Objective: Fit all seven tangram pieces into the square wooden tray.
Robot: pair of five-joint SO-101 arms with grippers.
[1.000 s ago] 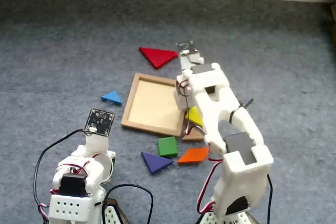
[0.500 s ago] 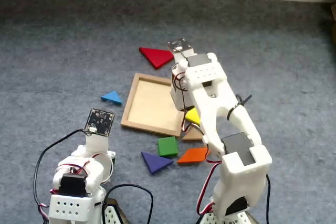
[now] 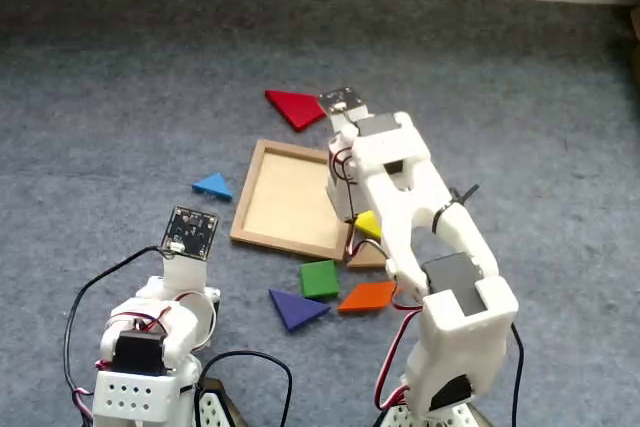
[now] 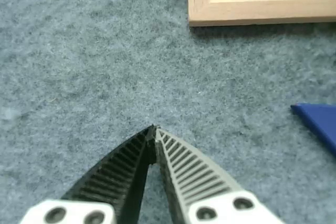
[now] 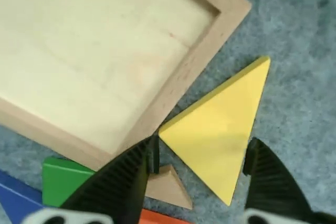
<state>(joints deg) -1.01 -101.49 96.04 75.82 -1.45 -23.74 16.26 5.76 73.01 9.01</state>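
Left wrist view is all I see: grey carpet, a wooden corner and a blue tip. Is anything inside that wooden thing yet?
Observer: No. The square wooden tray is bare inside.
Operator: What's the other arm up to?
Observer: The right arm's tool is open, a finger either side of the flat yellow triangle beside the tray.
Operator: Any pieces far off?
Observer: A flat red triangle lies on the carpet past the tray's far edge.
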